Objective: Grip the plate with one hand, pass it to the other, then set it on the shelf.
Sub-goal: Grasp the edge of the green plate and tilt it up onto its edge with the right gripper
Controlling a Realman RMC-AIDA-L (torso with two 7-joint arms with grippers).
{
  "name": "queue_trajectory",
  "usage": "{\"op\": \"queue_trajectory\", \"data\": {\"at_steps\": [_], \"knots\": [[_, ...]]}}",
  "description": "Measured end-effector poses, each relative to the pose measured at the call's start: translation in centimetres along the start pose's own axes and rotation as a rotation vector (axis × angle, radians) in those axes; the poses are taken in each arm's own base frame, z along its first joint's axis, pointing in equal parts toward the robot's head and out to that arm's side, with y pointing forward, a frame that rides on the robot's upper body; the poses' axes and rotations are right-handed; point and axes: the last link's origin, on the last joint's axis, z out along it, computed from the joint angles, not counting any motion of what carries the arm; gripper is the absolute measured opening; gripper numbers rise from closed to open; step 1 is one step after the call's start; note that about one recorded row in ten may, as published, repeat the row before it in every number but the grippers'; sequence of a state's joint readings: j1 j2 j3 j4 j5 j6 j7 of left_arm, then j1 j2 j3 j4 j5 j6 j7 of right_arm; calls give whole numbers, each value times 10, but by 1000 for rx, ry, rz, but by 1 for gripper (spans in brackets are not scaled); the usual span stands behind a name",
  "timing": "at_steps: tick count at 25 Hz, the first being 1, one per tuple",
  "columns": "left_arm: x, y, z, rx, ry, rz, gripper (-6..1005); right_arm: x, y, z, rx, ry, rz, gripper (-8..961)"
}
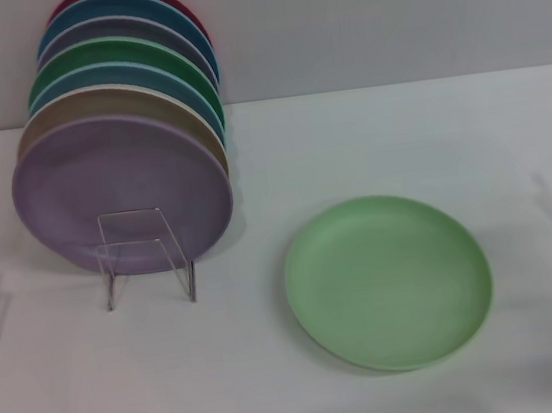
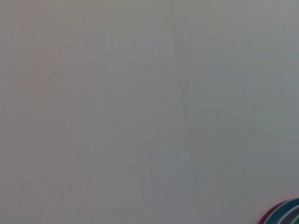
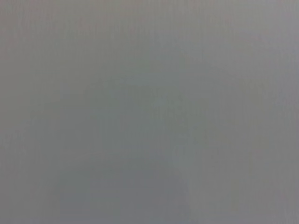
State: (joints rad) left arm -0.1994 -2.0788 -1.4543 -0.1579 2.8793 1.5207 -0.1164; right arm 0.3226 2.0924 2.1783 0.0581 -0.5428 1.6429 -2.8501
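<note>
A white bench [image 1: 276, 368] stands before a plain grey wall [image 1: 383, 12], and it carries all the things. The light mint-green plate [image 1: 389, 281] lies flat on the bench, at the robot's right side of the middle, with its hollow side up. Nothing touches it.

On the left stands the shelf [image 1: 146, 255], a small clear rack with thin wire legs. It holds a row of plates standing on edge, one behind the other. The nearest is the lavender plate [image 1: 118, 191]; behind it come a tan one, then blue and green ones, and a red one at the back. The mint-green plate is well apart from the shelf.

No gripper shows in any view, so the state of the fingers cannot be told. The left wrist view shows only the wall and, in one corner, the edges of the stacked plates [image 2: 285, 212]. The right wrist view shows only grey.
</note>
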Motion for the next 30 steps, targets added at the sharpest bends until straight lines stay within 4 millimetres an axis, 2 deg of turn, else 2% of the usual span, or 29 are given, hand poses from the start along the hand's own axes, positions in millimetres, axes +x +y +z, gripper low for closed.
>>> {"op": "queue_trajectory", "data": {"at_steps": [17,21,24,27,30], "knots": [[0,0,3,-4,3,5,832,0,2,0,-8,1,8,779],[1,1,4,-6,6,5,831,-4,8,5,-70,-24,55,778],[1,1,5,-8,8,9,831,-14,10,26,-166,-67,114,777],[1,3,9,-13,12,3,831,-27,14,61,-283,-75,117,777],[2,3,11,-16,14,0,831,-34,25,98,-359,4,152,775]]}}
